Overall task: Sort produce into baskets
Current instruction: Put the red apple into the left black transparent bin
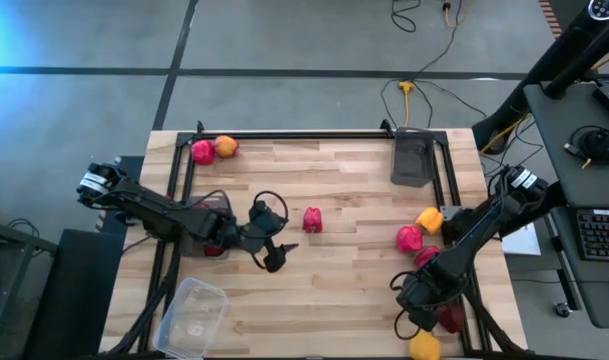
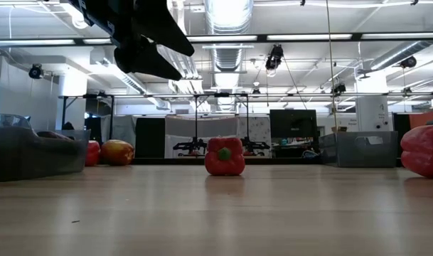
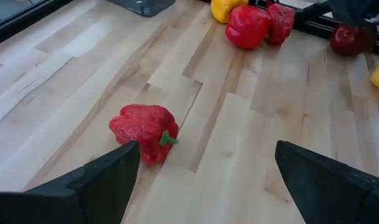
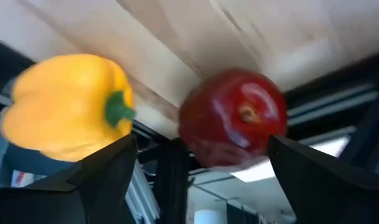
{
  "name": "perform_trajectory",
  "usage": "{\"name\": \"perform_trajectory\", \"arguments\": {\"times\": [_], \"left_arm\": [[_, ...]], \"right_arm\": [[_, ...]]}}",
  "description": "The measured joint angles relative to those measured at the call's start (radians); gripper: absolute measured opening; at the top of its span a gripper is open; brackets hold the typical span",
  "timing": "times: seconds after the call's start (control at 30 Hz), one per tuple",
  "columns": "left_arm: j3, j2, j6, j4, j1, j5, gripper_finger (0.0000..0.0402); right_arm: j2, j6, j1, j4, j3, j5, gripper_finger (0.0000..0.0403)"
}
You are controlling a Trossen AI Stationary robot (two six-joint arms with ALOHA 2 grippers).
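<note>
A red pepper (image 1: 312,220) lies on its side in the middle of the wooden table; it also shows in the low view (image 2: 225,155) and the left wrist view (image 3: 144,130). My left gripper (image 1: 280,254) hovers open just left of it and above the table, touching nothing (image 3: 208,186). My right gripper (image 1: 412,318) is open at the near right corner. In the right wrist view it (image 4: 201,180) faces a dark maroon round fruit (image 4: 233,118) and a yellow pepper (image 4: 65,106). Both of these lie at the table's edge (image 1: 449,318) (image 1: 424,346).
A red pepper (image 1: 409,238), a yellow one (image 1: 430,220) and a maroon piece (image 1: 427,256) lie at the right. A red (image 1: 202,152) and an orange piece (image 1: 226,148) lie far left. One dark tray (image 1: 412,158) stands far right, another (image 1: 220,207) under my left arm, a clear tub (image 1: 192,315) near left.
</note>
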Motion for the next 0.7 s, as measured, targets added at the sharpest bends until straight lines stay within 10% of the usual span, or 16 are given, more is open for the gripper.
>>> {"name": "perform_trajectory", "arguments": {"times": [0.7], "left_arm": [[0.000, -0.001, -0.012, -0.002, -0.085, -0.076, 0.0357]], "right_arm": [[0.067, -0.094, -0.001, 0.018, -0.081, -0.153, 0.0364]]}}
